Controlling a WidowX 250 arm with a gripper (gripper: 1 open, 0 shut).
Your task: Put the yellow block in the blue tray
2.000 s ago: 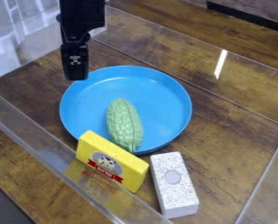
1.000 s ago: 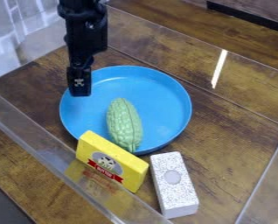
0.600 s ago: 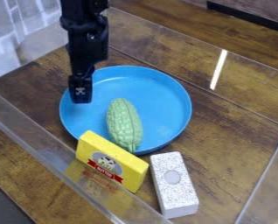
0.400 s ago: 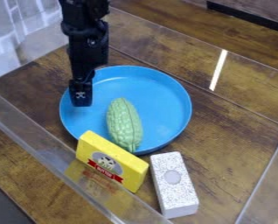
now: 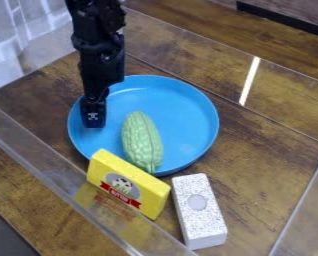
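We see the tool (image 5: 92,113) pointing straight down from a black arm, its tip low over the left inner part of the blue tray (image 5: 189,105); its fingers appear released and nothing is held between them, though they are too small and dark for us to make out each one. We cannot tell whether the tip touches the tray floor or hangs just above it. Just beside the tool, toward the middle of the tray, lies a green bumpy vegetable-shaped object (image 5: 143,140), stretched from the tray's centre to its near rim. Past that near rim, on the wooden desk (image 5: 269,120), we find the yellow block (image 5: 127,184), standing on its long edge with its red-and-white picture label facing the near left; it sits just outside the tray, touching or nearly touching the rim, close to the desk's near edge and apart from the tool. Next to it, toward the right and also near the front edge, lies a white-grey speckled block (image 5: 199,209), just beside the yellow one. A clear plastic wall (image 5: 42,165) runs along the near-left edge of the desk.
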